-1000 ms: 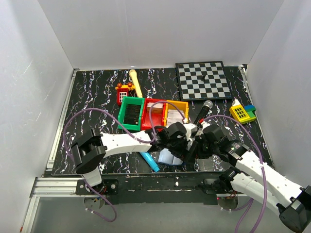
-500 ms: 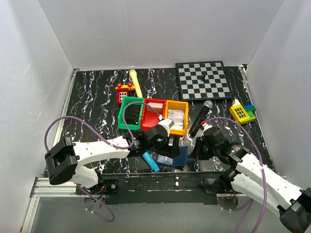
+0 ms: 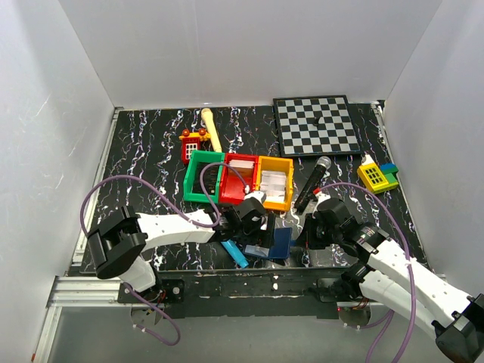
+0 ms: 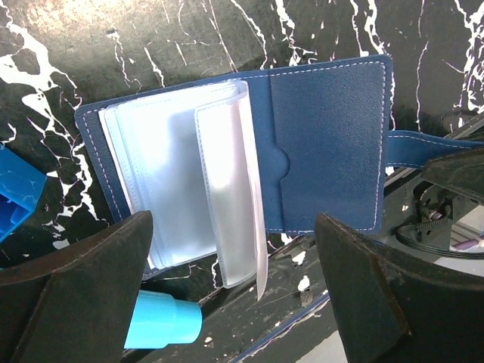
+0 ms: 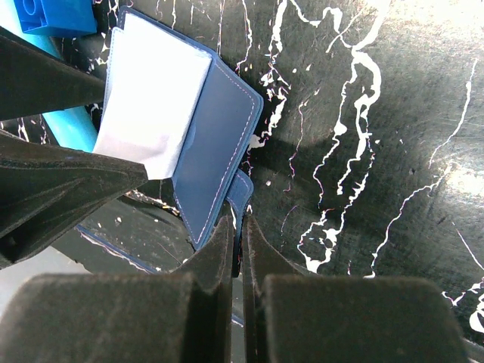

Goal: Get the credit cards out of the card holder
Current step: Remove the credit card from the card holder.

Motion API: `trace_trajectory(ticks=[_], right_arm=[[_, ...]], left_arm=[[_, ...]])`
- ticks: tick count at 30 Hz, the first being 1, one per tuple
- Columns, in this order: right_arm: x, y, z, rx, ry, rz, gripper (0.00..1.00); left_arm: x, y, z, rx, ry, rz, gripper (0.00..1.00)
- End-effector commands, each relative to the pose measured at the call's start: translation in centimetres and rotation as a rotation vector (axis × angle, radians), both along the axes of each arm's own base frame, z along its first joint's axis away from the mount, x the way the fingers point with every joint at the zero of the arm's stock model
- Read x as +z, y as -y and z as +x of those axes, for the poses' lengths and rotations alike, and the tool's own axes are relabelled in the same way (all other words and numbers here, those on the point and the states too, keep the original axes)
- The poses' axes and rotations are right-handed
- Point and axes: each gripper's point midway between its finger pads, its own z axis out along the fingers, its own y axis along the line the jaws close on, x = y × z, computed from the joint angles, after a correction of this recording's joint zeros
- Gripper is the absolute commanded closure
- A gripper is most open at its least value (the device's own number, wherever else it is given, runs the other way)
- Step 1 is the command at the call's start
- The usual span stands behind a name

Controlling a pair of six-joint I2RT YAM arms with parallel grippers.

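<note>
Lying open at the near edge of the table [image 3: 151, 151], the card holder [image 4: 325, 144] has its clear sleeves fanned (navy lining up). Right gripper [image 5: 237, 227]: jaws clenched on its strap tab, right side. Left gripper [image 4: 233, 227] directly above, jaws released wide. Cyan cylinder [image 3: 234, 252] just beside, left; coloured bins [image 3: 276, 181] farther back.
</note>
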Motion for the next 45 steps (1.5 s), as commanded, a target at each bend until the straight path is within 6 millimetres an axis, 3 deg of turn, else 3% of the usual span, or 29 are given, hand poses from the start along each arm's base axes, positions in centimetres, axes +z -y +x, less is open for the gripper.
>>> trace_trajectory(ticks=[1, 18, 33, 45], right_arm=[[0.5, -0.4, 0.5, -0.009, 0.022, 0.027, 0.99], [0.4, -0.4, 0.6, -0.005, 0.019, 0.022, 0.99], [0.1, -0.4, 0.3, -0.016, 0.005, 0.03, 0.99], [-0.4, 0.1, 0.1, -0.052, -0.011, 0.021, 0.99]], left_arm=[[0.8, 0.3, 0.8, 0.031, 0.009, -0.006, 0.12], [-0.1, 1.7, 0.4, -0.052, -0.013, -0.001, 0.14], [0.7, 5.7, -2.1, -0.283, -0.037, -0.103, 0.16], [3.8, 9.0, -4.2, -0.484, 0.005, -0.249, 0.16]])
